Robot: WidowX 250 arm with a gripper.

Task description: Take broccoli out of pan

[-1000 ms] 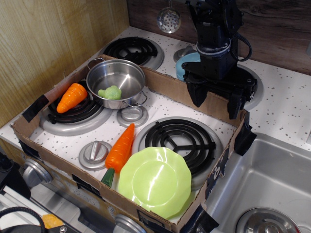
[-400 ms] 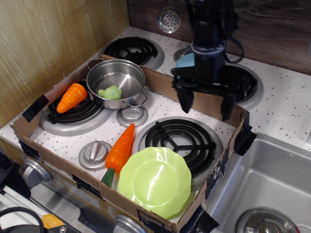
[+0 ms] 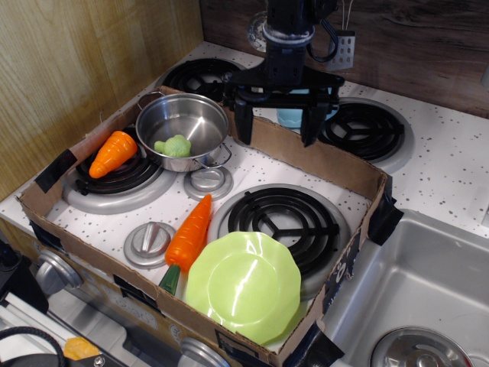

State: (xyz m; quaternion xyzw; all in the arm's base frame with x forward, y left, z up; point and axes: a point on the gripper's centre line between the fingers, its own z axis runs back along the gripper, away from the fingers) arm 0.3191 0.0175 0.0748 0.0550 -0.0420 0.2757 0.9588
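Single arm over a toy stove top set on the counter point(image 3: 458, 164). The gripper point(image 3: 278, 125) hangs above the far wall of the cardboard box point(image 3: 321, 157), its two black fingers point(image 3: 245, 122) spread wide apart and holding nothing; the tips point down, level with the box's rear edge.

The broccoli point(image 3: 173, 146) lies inside the pan point(image 3: 183, 130), on the pan's floor toward its front wall. Pan and broccoli sit to the left of the fingers and slightly nearer the camera, apart from them, no contact. The pan rests partly over the left front burner point(image 3: 114, 180), wire handles at its far-left and near-right rim.

Left of the pan, farther from the fingers: a small carrot point(image 3: 112, 153) lying on the same burner. Well in front of the fingers: a longer carrot point(image 3: 189, 233) pointing tip-up toward the pan, its stem end touching the lime-green plate point(image 3: 244, 287). The plate overlaps the right front burner point(image 3: 284, 220), which lies directly in front of the fingers.

Just behind the fingers, a light blue bowl point(image 3: 292, 117) is mostly hidden by the arm.
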